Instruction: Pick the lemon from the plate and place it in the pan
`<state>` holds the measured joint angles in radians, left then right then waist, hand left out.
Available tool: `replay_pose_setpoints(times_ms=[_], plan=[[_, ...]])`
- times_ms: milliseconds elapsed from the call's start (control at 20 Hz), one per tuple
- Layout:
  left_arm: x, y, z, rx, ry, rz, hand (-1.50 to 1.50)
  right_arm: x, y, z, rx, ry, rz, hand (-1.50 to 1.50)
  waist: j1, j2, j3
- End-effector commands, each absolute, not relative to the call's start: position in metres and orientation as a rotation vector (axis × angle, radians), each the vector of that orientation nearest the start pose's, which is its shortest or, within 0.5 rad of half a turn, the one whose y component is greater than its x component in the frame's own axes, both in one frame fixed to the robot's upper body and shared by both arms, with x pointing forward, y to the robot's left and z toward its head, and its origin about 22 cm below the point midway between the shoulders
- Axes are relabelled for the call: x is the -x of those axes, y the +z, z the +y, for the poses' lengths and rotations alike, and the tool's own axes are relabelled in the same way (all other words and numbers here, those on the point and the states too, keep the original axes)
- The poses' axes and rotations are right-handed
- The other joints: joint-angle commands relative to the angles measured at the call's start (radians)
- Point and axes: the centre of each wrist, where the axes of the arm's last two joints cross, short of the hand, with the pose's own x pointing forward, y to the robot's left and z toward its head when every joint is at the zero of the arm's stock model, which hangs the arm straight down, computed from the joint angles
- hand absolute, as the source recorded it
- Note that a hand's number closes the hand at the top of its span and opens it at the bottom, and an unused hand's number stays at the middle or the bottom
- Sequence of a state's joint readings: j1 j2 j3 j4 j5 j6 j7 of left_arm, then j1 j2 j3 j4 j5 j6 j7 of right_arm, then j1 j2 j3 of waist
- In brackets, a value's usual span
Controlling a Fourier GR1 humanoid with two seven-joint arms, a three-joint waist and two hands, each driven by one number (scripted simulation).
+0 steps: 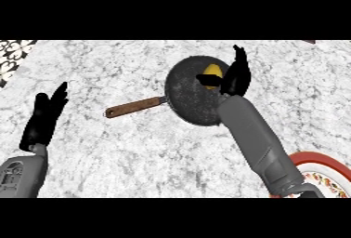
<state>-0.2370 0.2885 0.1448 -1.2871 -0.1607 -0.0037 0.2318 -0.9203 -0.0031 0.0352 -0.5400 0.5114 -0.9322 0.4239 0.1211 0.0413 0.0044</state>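
1. The lemon (214,70) lies within the outline of the pan (188,100), in its upper right part, well apart from the red-rimmed plate (328,161) at the lower right
2. The right hand (237,76) is over that same part; its fingers look stretched and together, and the thumb stands out to the left across the lemon. Whether the lemon touches the palm, I cannot tell
3. I judge the step in hand to be the release into the pan
4. The next move calls for lifting the right hand away without brushing the lemon or the pan's brown handle (133,108)
5. The left hand (44,118) rests open at the left, fingers straight
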Motion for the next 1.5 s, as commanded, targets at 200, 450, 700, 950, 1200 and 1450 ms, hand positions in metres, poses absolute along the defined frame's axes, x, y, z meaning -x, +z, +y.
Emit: replay_pose_setpoints(times_ms=[200, 450, 700, 950, 1200, 1450], plan=[[-0.298, 0.031, 0.331, -0.446, -0.162, -1.25, 0.0, -0.416, 0.032, -0.117, 0.997, -0.292, -1.418, -1.5, -0.039, -0.017, -0.001], [-0.28, 0.01, 0.349, -0.472, -0.134, -1.219, 0.0, -0.417, 0.035, -0.112, 1.01, -0.398, -1.383, -1.5, -0.073, -0.033, -0.004], [-0.276, 0.011, 0.353, -0.488, -0.096, -1.189, 0.0, -0.393, 0.016, -0.124, 0.983, -0.456, -1.388, -1.5, -0.126, -0.05, -0.004], [-0.256, -0.001, 0.362, -0.509, -0.063, -1.166, 0.0, -0.362, 0.013, -0.155, 0.944, -0.448, -1.421, -1.5, -0.172, -0.066, -0.006], [-0.248, 0.009, 0.371, -0.538, -0.048, -1.155, 0.0, -0.302, -0.001, -0.175, 0.908, -0.398, -1.429, -1.5, -0.18, -0.068, -0.006], [-0.248, 0.005, 0.365, -0.517, -0.053, -1.176, 0.0, -0.23, 0.005, -0.202, 0.886, -0.373, -1.426, -1.5, -0.172, -0.057, -0.007]])
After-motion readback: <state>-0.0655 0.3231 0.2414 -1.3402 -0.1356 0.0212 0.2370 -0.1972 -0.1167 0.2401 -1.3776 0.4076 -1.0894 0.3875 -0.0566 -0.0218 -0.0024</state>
